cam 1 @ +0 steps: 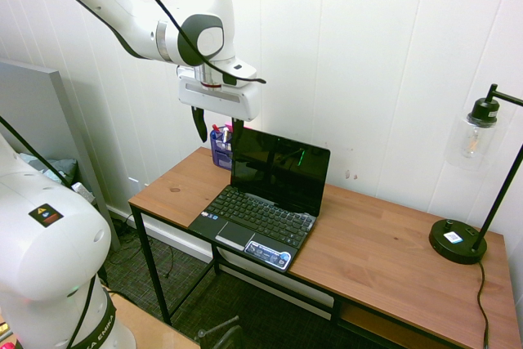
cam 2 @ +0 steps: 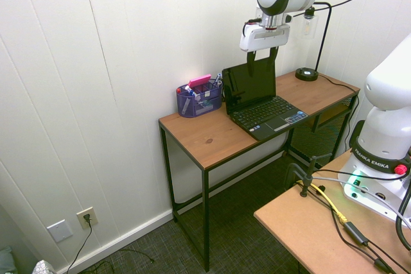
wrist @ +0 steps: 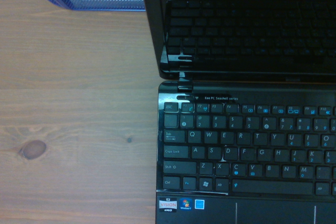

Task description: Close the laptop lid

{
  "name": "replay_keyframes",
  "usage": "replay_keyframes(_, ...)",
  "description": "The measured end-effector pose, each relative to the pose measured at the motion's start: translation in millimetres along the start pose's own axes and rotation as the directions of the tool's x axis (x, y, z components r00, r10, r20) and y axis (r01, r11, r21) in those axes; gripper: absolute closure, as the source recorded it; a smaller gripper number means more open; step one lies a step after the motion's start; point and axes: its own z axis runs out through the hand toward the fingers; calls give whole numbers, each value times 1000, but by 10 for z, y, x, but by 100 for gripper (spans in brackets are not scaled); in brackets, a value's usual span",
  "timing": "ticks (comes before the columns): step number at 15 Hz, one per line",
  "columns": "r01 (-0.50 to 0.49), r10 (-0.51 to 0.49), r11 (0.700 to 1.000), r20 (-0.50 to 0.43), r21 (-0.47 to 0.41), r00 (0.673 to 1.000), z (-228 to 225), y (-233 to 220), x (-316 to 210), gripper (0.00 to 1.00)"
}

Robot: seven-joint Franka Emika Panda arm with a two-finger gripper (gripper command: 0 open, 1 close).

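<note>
A small black netbook (cam 1: 257, 218) sits on the wooden desk (cam 1: 384, 251), its keyboard facing the desk's front edge. The laptop lid (cam 1: 279, 171) stands open and nearly upright, with its glossy dark screen showing. My gripper (cam 1: 218, 128) hangs open in front of the lid's top edge, near the corner beside the blue organiser. From the other side, the gripper (cam 2: 262, 57) has both fingers in front of the lid (cam 2: 249, 86) top; I cannot tell whether they touch it. The wrist view looks down on the screen (wrist: 247, 19), the hinge and the keyboard (wrist: 247, 150).
A blue mesh organiser (cam 1: 221, 146) with pens stands against the wall beside the lid, also seen as the organiser (cam 2: 199, 99). A black lamp (cam 1: 462, 239) stands at the desk's far end. The white wall runs close behind the laptop. A second wooden table (cam 2: 308, 229) is nearby.
</note>
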Motion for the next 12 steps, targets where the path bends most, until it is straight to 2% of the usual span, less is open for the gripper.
replay_keyframes(4,-11,11,1000,-15,8,1000,-66,-9,66,0)
replay_keyframes(9,-67,71,996,-81,58,994,-416,-167,438,0)
replay_keyframes(12,-108,115,991,-84,78,990,-407,-357,742,0)
